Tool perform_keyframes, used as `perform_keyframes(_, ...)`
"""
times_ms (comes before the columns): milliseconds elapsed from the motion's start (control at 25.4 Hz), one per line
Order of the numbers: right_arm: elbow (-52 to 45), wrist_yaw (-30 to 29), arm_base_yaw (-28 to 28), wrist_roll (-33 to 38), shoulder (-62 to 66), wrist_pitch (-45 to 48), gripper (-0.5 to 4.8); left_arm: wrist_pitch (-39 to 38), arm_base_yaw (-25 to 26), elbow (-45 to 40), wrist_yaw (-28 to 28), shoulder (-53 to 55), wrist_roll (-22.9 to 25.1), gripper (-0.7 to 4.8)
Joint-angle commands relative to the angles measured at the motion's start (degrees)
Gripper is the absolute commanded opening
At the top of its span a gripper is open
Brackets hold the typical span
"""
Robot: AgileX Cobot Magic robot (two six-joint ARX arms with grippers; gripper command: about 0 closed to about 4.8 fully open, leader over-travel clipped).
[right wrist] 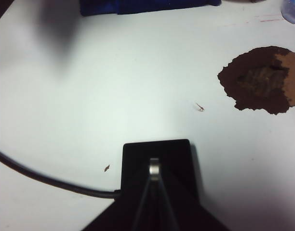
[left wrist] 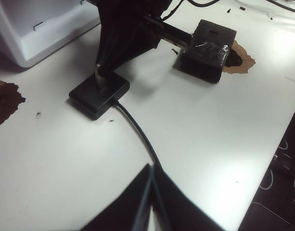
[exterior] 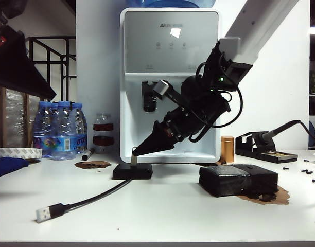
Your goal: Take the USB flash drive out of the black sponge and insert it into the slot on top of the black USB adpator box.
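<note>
Right gripper (exterior: 136, 152): pinching tiny silvery metal USB flash drive (exterior: 133, 160) upright on small flat black USB adpator box (exterior: 132, 171). Left gripper (left wrist: 151, 169): fingers pressed together, apart above white table (left wrist: 210, 144).

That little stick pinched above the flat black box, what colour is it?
Silvery-grey metal. The USB flash drive shows best in the right wrist view, held in the right pincer.

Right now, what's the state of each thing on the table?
USB flash drive: upright in right pincer's grip, lower end at the box top.
Right pincer: shut on the drive.
Left pincer: shut, empty, away from the box.
Black USB adaptor box: flat on table.
Black sponge: drive gone.
Cable plug: unplugged, lying loose.
</note>
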Motion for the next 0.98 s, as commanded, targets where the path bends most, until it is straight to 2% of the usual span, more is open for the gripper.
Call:
perform_keyframes(39,-1.0,7.3,1.2,-0.7,1.7,-5.6,-0.02,0.5,0.0,0.2,0.3,-0.1,0.0,-0.05)
perform_keyframes(669,0.2,12.2,1.8,-0.5,6.7,-7.6,-0.02,0.5,0.0,0.1,0.3,-0.1,0.0,-0.05)
perform_keyframes(826,2.1,17.4,1.8,-0.5,6.6,-9.0,-0.02,0.6,0.0,0.1,0.3,-0.1,0.0,-0.05)
perform_keyframes(984,3.3,17.2,1.8,-0.9,6.4,-10.6,-0.02,0.7,0.0,0.1,0.3,-0.1,0.0,-0.05)
